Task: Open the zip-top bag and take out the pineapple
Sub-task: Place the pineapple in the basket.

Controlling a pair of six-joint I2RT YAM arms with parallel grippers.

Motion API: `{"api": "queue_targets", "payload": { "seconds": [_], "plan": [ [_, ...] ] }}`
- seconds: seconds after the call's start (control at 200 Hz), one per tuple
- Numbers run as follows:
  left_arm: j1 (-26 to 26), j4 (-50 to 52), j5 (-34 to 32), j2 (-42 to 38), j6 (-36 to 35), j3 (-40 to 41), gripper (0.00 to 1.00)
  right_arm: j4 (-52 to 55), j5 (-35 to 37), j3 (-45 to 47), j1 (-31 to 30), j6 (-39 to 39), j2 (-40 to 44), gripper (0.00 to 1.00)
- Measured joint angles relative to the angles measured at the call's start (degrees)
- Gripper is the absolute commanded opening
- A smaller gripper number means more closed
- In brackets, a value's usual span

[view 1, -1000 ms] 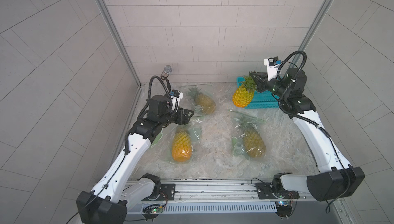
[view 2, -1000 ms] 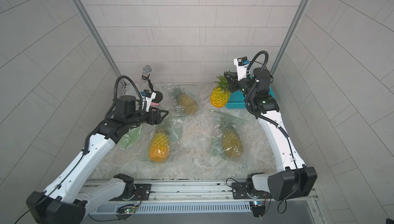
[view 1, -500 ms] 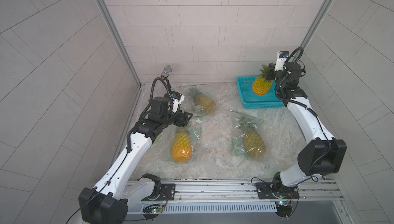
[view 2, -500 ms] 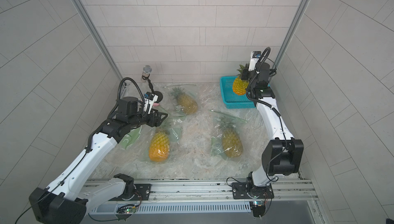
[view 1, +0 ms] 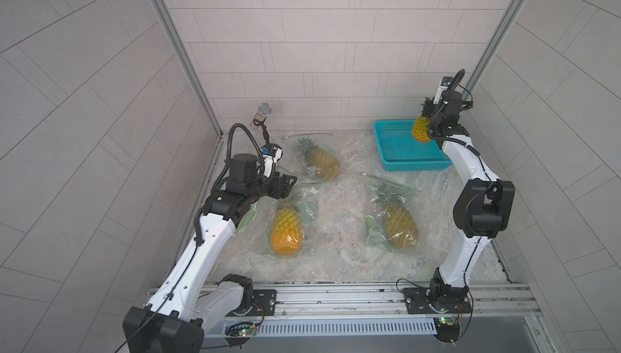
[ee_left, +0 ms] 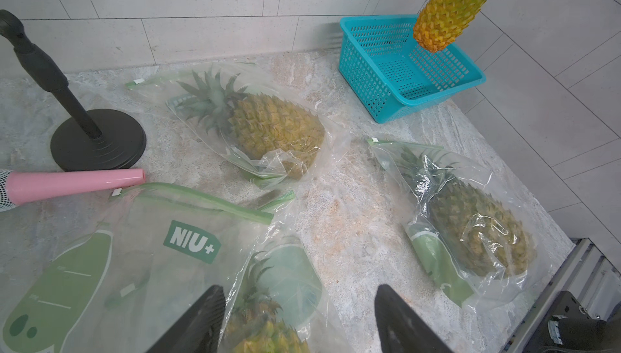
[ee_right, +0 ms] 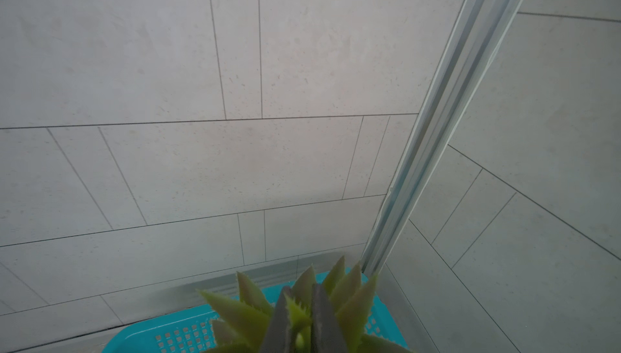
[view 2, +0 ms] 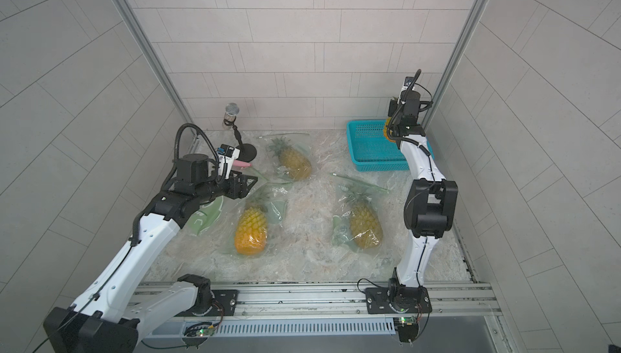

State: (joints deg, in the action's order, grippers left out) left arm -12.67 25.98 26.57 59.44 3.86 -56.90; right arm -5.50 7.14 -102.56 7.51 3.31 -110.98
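High on the right, the right gripper (ee_right: 301,296), shut tight on the green leaves of a bare pineapple (view 1: 420,129). Hangs in the air, bottom end down, right above the blue basket (view 1: 413,166). Not touching it. Basket on the table (view 1: 336,260), in the far right corner, close to the wall.

On the left, the left gripper (ee_left: 298,289), wide open, with nothing in it. Hovers over the near bag (view 1: 285,230), above the leafy end of the pineapple inside. Hard to tell from the top views how close to the plastic.

Just beside the near bag, partly under the left arm: an empty bag (ee_left: 100,250). Lies flat on the table, see-through, with green drawings and a green zip strip. Strip looks parted along the top.

Two more bags on the table, each with a pineapple inside, lying on its side. The back bag (view 1: 319,163) near the middle, by the far wall. The side bag (view 1: 396,223) nearer the right arm. Well apart from each other.

At the back left, a black stand (ee_left: 97,139) with a round foot. Just beside the foot, a pink stick (ee_left: 74,185), flat on the table.
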Motion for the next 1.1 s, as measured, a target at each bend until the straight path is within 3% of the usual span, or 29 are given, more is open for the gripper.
{"api": "queue_targets", "payload": {
  "seconds": [0.49, 1.101],
  "plan": [
    [1.1, 0.0, 0.6, 1.0, 0.9, 0.0, 0.74, 0.2, 5.6, -7.3, 4.0, 4.5, -10.4, 0.0],
    [1.1, 0.0, 0.3, 1.9, 1.2, 0.0, 0.74, 3.3, 6.4, -14.3, 5.2, 6.2, -18.8, 0.0]
  ]
}}
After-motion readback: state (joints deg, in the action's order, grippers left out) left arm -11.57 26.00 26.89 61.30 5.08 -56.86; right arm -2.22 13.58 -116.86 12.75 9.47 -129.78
